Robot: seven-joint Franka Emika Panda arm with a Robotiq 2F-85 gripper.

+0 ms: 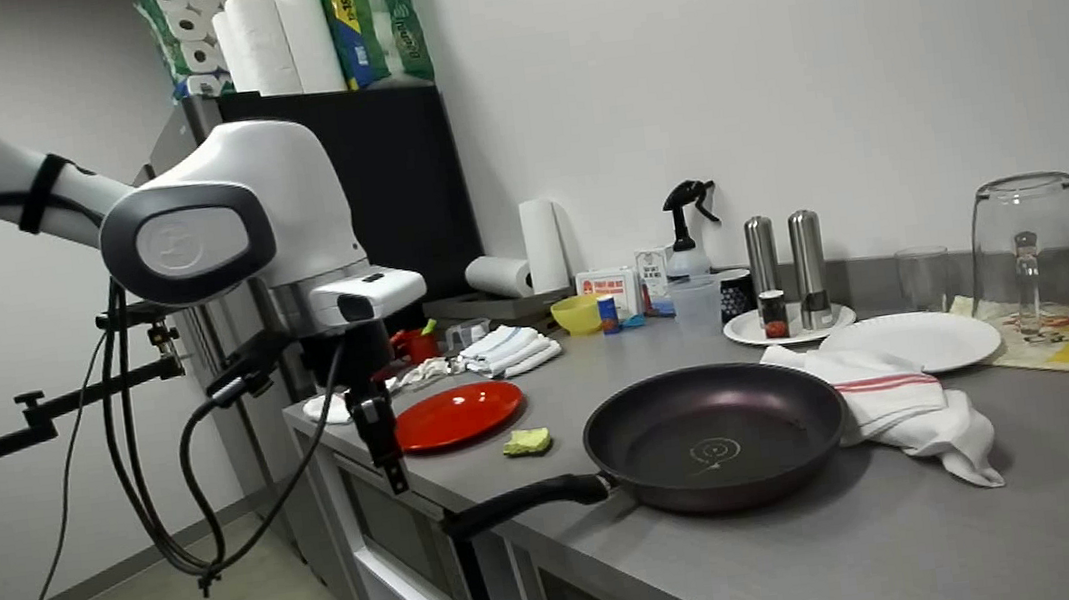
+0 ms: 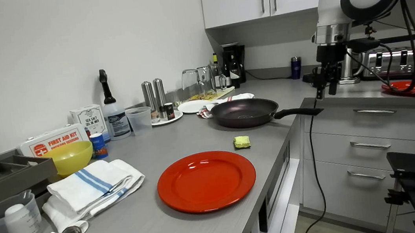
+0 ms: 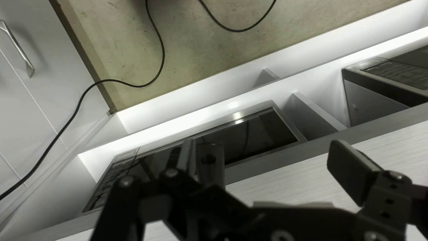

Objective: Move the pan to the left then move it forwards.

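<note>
Evidently, the pan (image 1: 712, 441) rests flat on the counter (image 2: 140, 215) with its handle (image 1: 532, 499) jutting past the front edge, and that overhang probably matters: it gives the robot something to take from above without scraping the surface below. The gripper (image 2: 326, 92) hangs pointing down near the handle's tip, its fingers (image 3: 347, 170) spread well apart with nothing clamped between them; such a stance suits a thick handle, and gripping it looks like the next step. Just beside the pan lies the sponge (image 2: 242, 142), with the red plate (image 2: 206, 182) farther along; if left means the robot's own, both sit on the side to which the pan must go, so the sponge may be nudged. Toward the wall (image 1: 719, 68), the mills (image 1: 808, 259) stand on a small plate (image 1: 744, 326), perhaps to catch spilt grains, and they could limit the forward push. On the side away from the sponge, a towel (image 1: 873, 397) lies rumpled near the pan, likely kept for wiping and hardly a hindrance
</note>
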